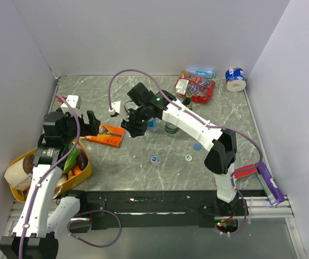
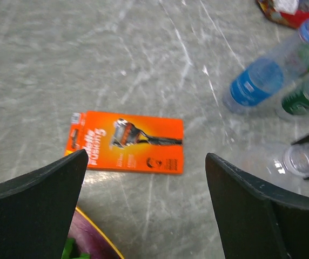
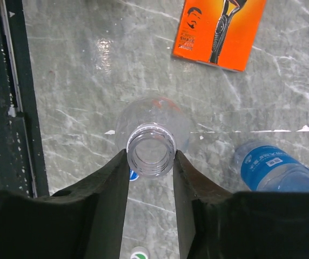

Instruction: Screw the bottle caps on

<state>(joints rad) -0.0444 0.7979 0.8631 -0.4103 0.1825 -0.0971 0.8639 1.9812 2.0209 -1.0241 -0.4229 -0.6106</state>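
My right gripper (image 3: 150, 154) is shut on the neck of a clear, uncapped bottle (image 3: 152, 127) that stands on the table; in the top view this gripper (image 1: 134, 128) is left of centre. A clear bottle with a blue label (image 3: 273, 172) stands beside it, and also shows in the top view (image 1: 152, 123) next to a dark green bottle (image 1: 170, 128). A plain blue cap (image 1: 197, 145), a blue-rimmed cap (image 1: 154, 159) and a green-rimmed cap (image 1: 188, 157) lie loose on the table. My left gripper (image 2: 146, 156) is open and empty near an orange razor pack (image 2: 127, 143).
A yellow bowl (image 1: 84, 170) of vegetables sits at the near left. A white roll (image 1: 72, 101) lies at the near left. A red snack packet (image 1: 196, 86) and a blue-and-white can (image 1: 234, 78) lie at the back right. A purple item (image 1: 268, 181) lies at the right edge.
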